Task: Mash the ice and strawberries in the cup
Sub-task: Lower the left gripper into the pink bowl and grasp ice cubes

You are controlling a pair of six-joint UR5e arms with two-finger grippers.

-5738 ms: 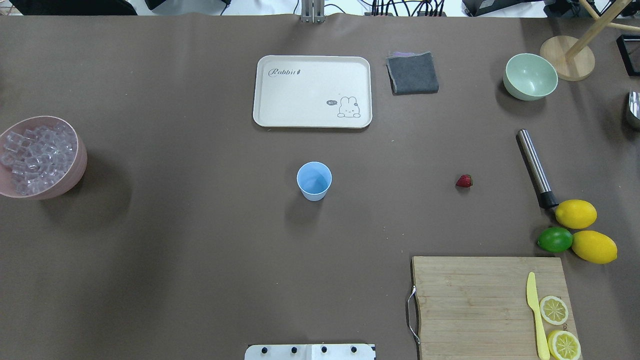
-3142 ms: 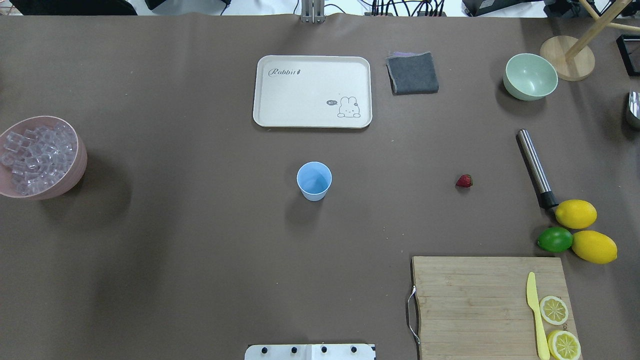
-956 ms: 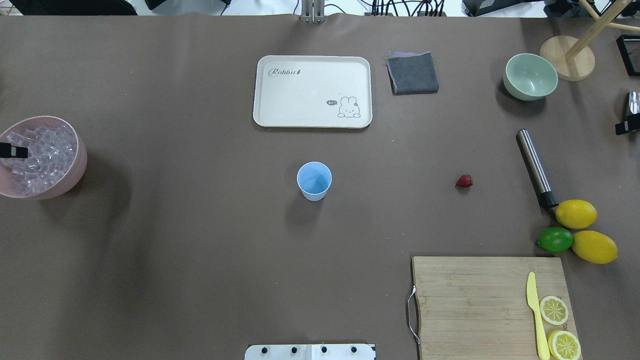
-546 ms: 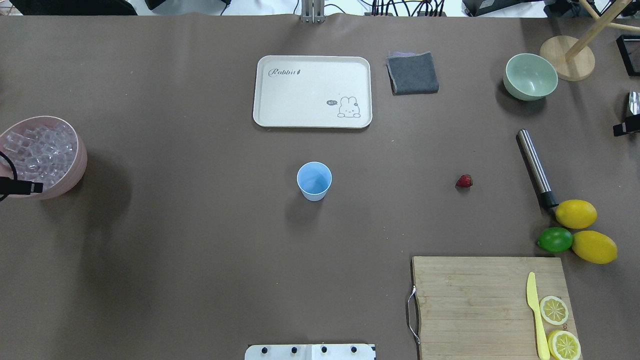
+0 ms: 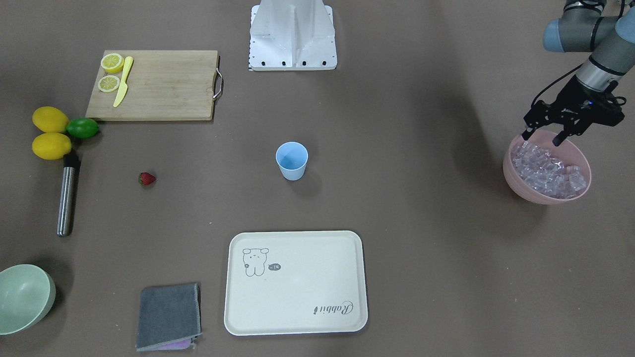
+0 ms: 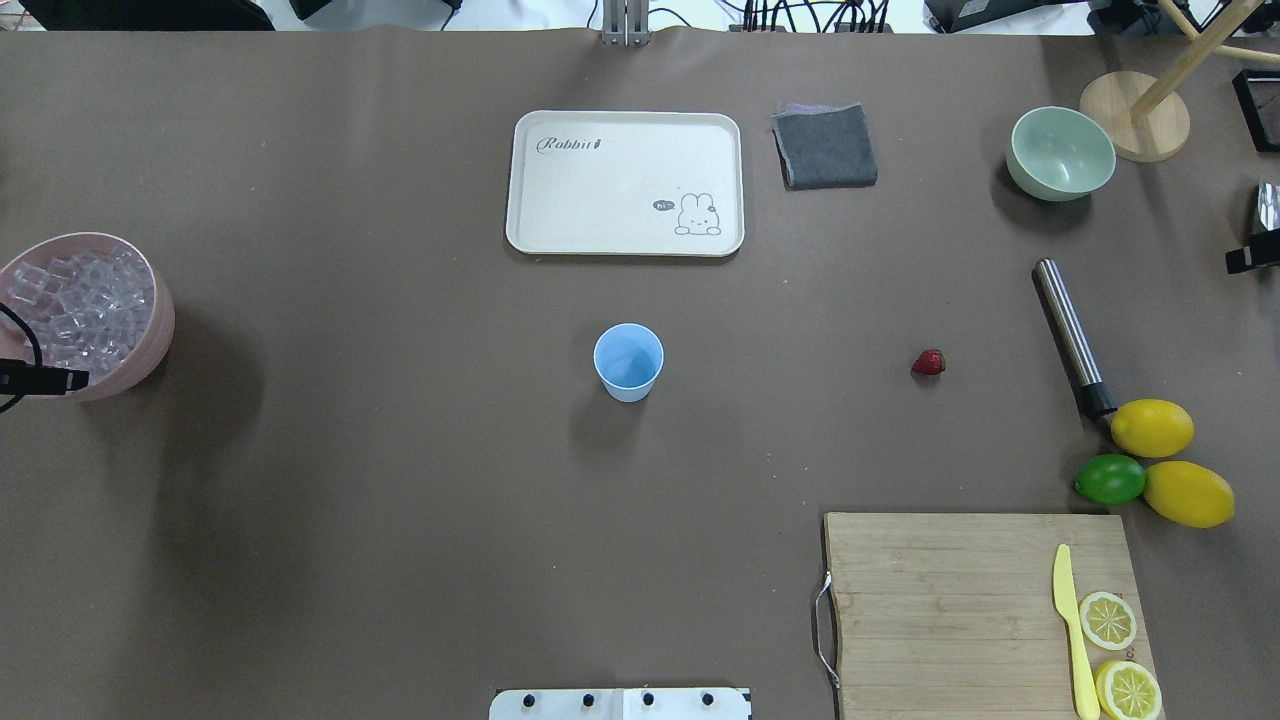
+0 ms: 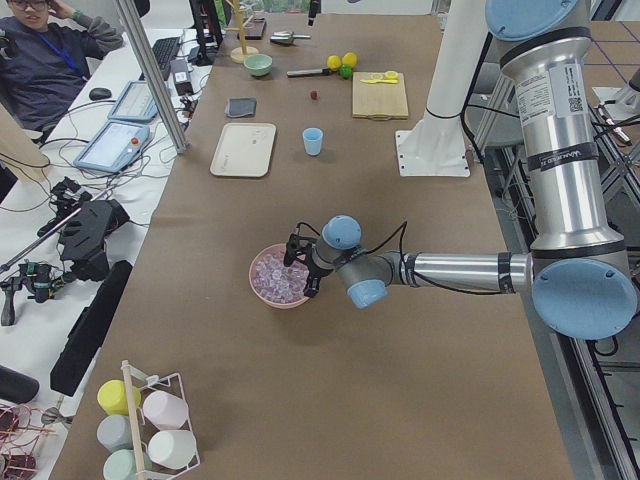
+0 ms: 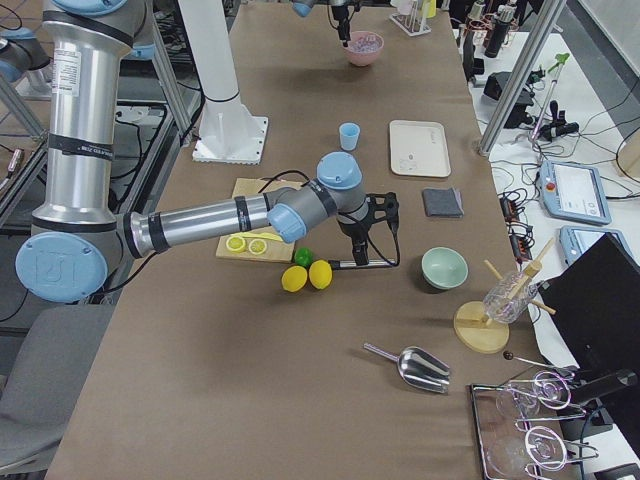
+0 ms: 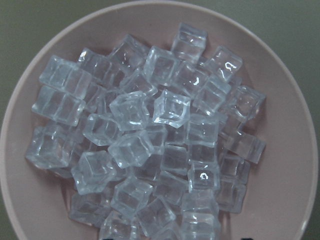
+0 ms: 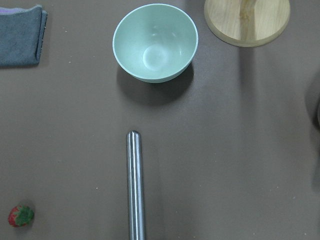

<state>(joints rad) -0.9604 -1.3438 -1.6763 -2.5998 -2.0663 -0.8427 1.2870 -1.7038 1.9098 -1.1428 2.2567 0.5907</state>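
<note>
Left claw: The left claw (image 5: pixel 541 139) hung over the edge of the pink bowl (image 5: pixel 535 196). Its two fingers were spread wide apart. It held nothing.
Ice: The ice (image 9: pixel 150 145) lay in a big heap right under the left claw and filled the pink bowl. I could not tell if the finger tips touched the cubes.
Pink bowl: It stood on the brown table (image 5: pixel 421 148) right below the left claw.
Cup: The cup (image 5: pixel 292 160) stood up straight, well away from the left claw, near the middle of the table. Its blue inside showed all the way down.
Strawberry: The strawberry (image 5: pixel 147 179) lay by itself on the table, far from the left claw. It was past the cup, between the cup and the steel stick (image 10: pixel 135 185).
Right claw: The right claw (image 8: pixel 358 248) hung over the other end of the table, above the steel stick. It was open.
Steel stick: It lay flat under the right claw. Its black end was just beside a lemon (image 6: pixel 1152 427).
Green bowl: The green bowl (image 10: pixel 155 42) stood near the stick's shiny end.
Fruit: Two lemons and a lime (image 6: pixel 1109 479) sat bunched together by the stick's black end.
Board: A wooden board (image 6: pixel 950 600) lay near the fruit, on the robot's side. It held a yellow knife (image 6: pixel 1072 630) and two lemon slices (image 6: pixel 1108 619).
Tray and cloth: A cream tray (image 6: pixel 625 180) lay past the cup, away from the robot. A grey cloth (image 6: pixel 825 146) lay near it on the right claw's side.
</note>
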